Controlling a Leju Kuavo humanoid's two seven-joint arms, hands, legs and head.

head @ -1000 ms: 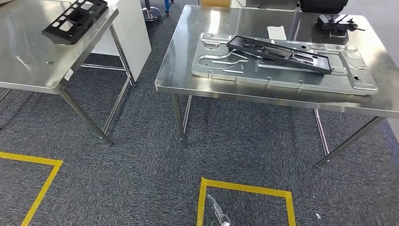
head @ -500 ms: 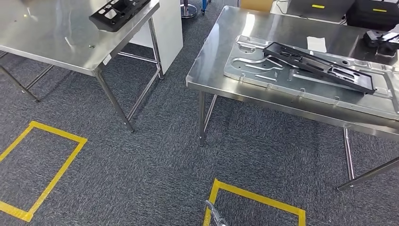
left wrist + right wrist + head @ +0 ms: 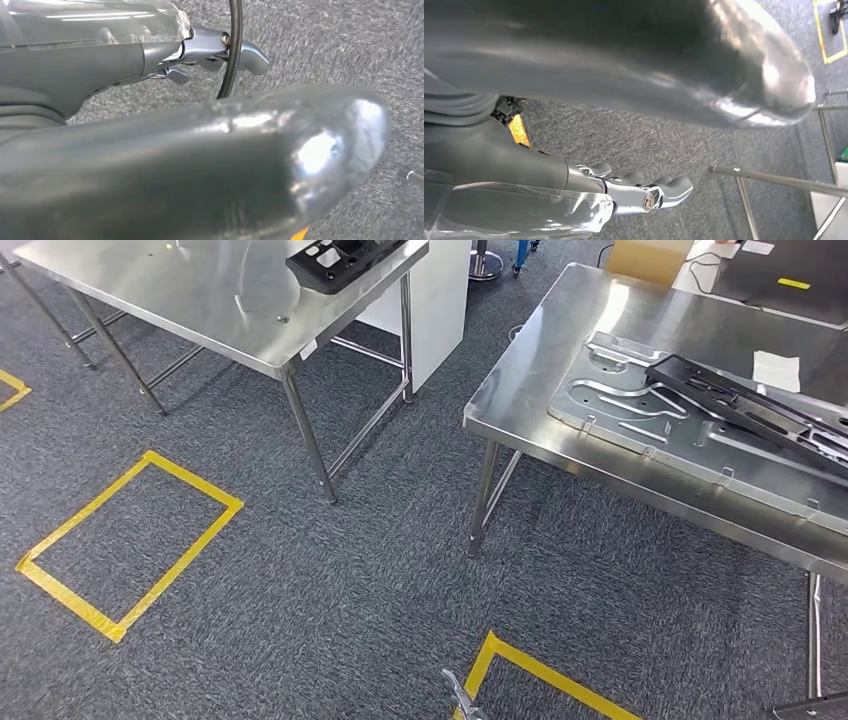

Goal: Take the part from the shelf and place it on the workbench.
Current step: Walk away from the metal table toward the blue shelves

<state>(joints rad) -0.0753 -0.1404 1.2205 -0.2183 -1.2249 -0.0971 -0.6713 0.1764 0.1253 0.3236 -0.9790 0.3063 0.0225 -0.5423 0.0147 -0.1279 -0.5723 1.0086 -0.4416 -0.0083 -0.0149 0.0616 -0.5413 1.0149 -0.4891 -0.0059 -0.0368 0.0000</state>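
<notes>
In the head view a black panel with cut-outs (image 3: pixel 345 258) lies at the corner of the left steel table (image 3: pixel 200 300). A long black frame (image 3: pixel 750 410) rests across a pressed metal plate (image 3: pixel 640 425) on the right steel table (image 3: pixel 530 390). My left hand (image 3: pixel 125 55) hangs over grey carpet, fingers stretched out and apart from the thick thumb (image 3: pixel 200 155), holding nothing. My right hand (image 3: pixel 574 190) hangs the same way above the carpet, its fingers (image 3: pixel 664 192) extended and empty.
Yellow tape marks a rectangle (image 3: pixel 130 540) on the carpet at left and another (image 3: pixel 540 670) at the bottom. A gap runs between the two tables. A white cabinet (image 3: pixel 440 300) stands behind the left table. A table leg (image 3: pixel 774 180) crosses the right wrist view.
The whole picture has shifted right, so the camera has turned left. The tables and parts keep their places on each other. A second yellow rectangle has come into view.
</notes>
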